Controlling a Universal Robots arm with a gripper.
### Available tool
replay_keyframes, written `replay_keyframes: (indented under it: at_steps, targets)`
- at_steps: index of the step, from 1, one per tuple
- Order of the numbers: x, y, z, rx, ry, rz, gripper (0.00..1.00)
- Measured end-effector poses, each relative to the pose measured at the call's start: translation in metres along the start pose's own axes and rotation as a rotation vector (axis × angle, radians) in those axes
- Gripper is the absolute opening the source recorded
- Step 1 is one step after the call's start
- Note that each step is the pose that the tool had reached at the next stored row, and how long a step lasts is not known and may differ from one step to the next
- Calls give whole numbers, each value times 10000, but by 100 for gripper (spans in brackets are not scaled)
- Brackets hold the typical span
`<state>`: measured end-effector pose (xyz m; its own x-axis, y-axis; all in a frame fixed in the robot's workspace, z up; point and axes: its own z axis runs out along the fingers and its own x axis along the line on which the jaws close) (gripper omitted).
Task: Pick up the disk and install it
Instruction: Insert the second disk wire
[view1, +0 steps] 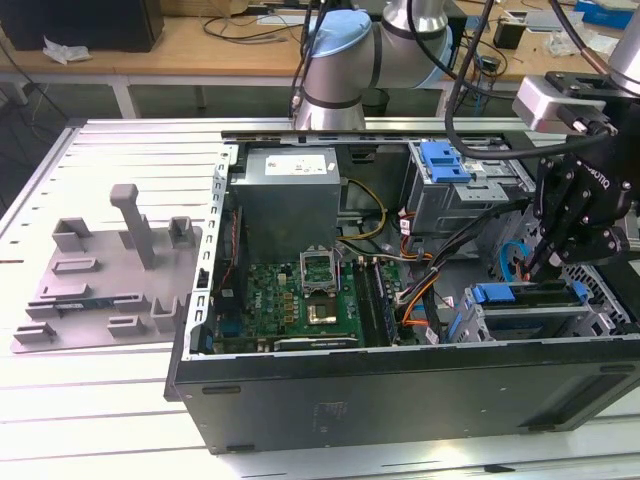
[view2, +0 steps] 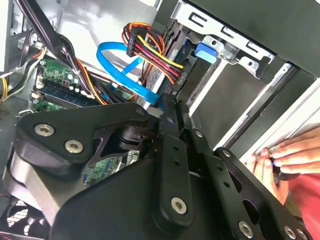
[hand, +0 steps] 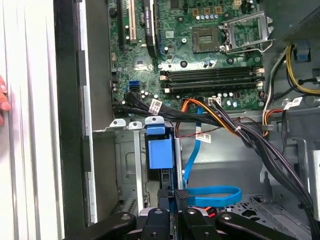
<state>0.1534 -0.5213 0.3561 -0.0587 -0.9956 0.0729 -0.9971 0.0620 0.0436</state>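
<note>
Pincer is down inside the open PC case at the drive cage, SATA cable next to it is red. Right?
Not quite: the SATA cable is blue, not red, as the first wrist view shows. The rest holds: the pincer is down inside the open PC case at the drive cage, seen in the exterior view.

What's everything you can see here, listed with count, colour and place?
Open black desktop computer case: one, lying on the metal table.
Green motherboard: one, on the case floor.
Grey power supply box: one, in the case at the exterior view's left rear.
Disk in its blue plastic bracket: one, seated in the drive bay at the exterior view's right, under the gripper.
Blue flat data cable: one, looped beside the bay.
Grey plastic fixture tray: one, on the table at the exterior view's left.
Person's hands: two, together over the table beside the case.
Black gripper: one, fingertips at the disk's bracket.
</note>
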Motion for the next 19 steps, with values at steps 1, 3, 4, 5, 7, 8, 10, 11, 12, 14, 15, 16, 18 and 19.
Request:
replay_keyframes:
  at_steps: [1, 3, 4, 5, 7, 8, 10, 11, 12, 14, 15, 16, 18, 19]
  targets:
    - [0, 0, 2, 10, 7, -130, 16]
    - [0, 1, 5, 20, 13, -255, 16]
    - [0, 1, 6, 22, 15, -284, 16]
    - [-1, 1, 7, 26, 15, -303, 16]
    - [-1, 1, 10, 29, 16, -323, 16]
    - [-1, 1, 11, 30, 16, -329, 16]
    - [-1, 1, 13, 32, 15, -344, 16]
    - [-1, 1, 14, 33, 16, -352, 16]
    - [-1, 1, 15, 34, 17, -358, 16]
    - [-1, 1, 17, 34, 17, -369, 16]
    - [-2, -3, 23, 36, 19, -394, 16]
    - [-2, -7, 25, 36, 17, -395, 16]
    - [-2, -8, 27, 36, 18, -394, 16]
    - [-3, -8, 29, 36, 18, -395, 16]
